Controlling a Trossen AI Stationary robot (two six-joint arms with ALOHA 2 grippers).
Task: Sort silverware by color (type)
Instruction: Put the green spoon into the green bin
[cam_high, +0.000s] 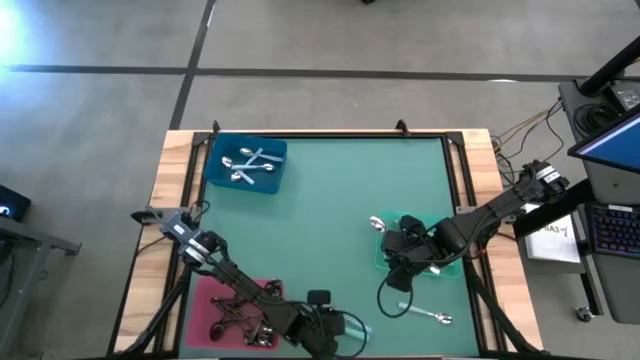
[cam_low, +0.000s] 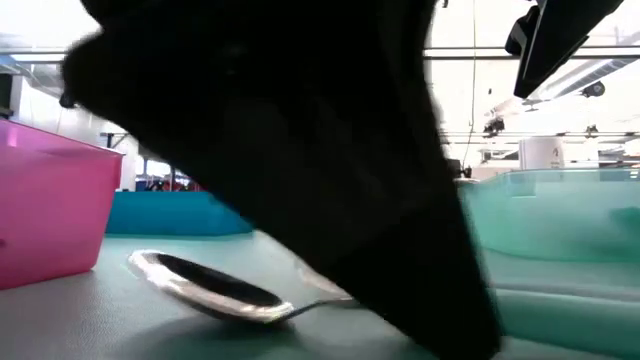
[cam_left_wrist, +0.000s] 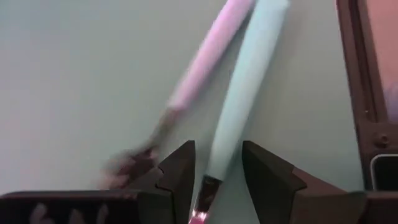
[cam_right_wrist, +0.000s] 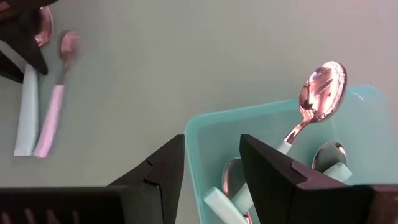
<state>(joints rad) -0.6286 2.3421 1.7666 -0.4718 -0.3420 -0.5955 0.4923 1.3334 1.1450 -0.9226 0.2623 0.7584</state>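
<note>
My left gripper (cam_high: 338, 326) is low over the table's near edge and open. In its wrist view, my left gripper (cam_left_wrist: 217, 150) has one finger on each side of a mint-green spoon handle (cam_left_wrist: 244, 93). A second, pink-handled spoon (cam_left_wrist: 202, 59) crosses beside that one on the mat. My right gripper (cam_right_wrist: 211, 146) is open and empty above the green tray's rim (cam_right_wrist: 249, 113). The tray holds mint-handled spoons (cam_right_wrist: 314, 99). The blue tray (cam_high: 246, 164) holds pale-blue-handled spoons, and the pink tray (cam_high: 232, 312) holds black-handled ones. My left gripper's fingers (cam_left_wrist: 180, 163) stand on either side of the mint handle's lower end (cam_left_wrist: 222, 158), near the metal neck. They come down from above, across the handle. The spoon lies flat on the mat. I cannot tell whether the fingers touch it.
Another spoon (cam_high: 425, 314) lies loose near the table's near right edge, beside a looping black cable (cam_high: 388, 296). In the low view a shiny spoon bowl (cam_low: 210, 285) lies close in front, and a dark arm fills most of the picture. The mat's middle (cam_high: 330, 200) is bare.
</note>
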